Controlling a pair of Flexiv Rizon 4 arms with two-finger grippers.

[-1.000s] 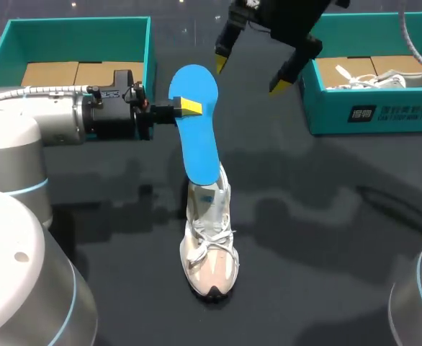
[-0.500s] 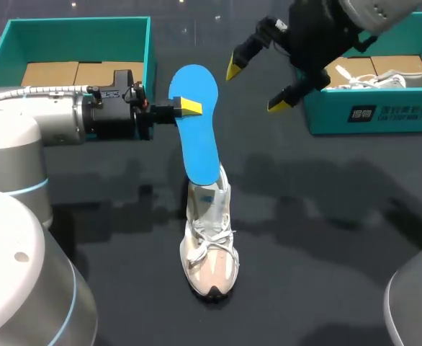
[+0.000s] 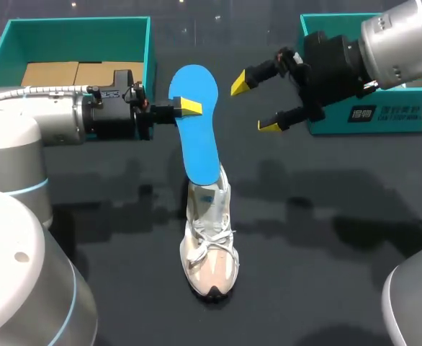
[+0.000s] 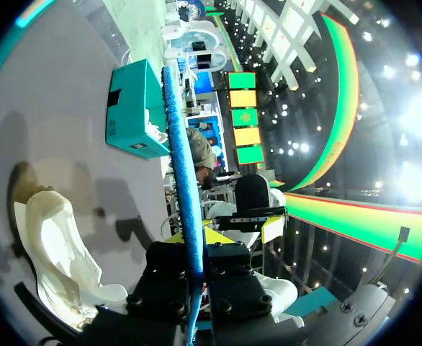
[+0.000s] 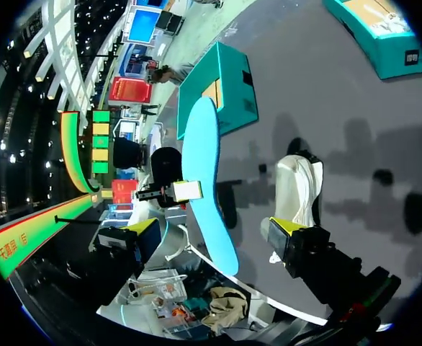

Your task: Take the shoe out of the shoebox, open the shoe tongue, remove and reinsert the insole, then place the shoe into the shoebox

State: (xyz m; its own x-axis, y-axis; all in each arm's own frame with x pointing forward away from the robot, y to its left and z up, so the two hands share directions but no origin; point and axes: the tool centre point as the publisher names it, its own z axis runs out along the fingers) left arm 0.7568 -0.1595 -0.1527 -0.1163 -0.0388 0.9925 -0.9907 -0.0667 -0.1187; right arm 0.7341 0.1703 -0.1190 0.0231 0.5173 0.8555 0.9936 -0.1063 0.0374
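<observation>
insole (image 3: 199,130) lower end in plain view above shoe (image 3: 211,249); right shoebox (image 3: 412,122) mostly hidden behind right arm (image 3: 402,43)

A white sneaker (image 3: 209,252) stands mid-table, toe toward the near edge. A blue insole (image 3: 198,122) hangs upright over its heel end. A teal left shoebox (image 3: 67,25) and right shoebox (image 3: 384,114) sit at the far corners.
</observation>
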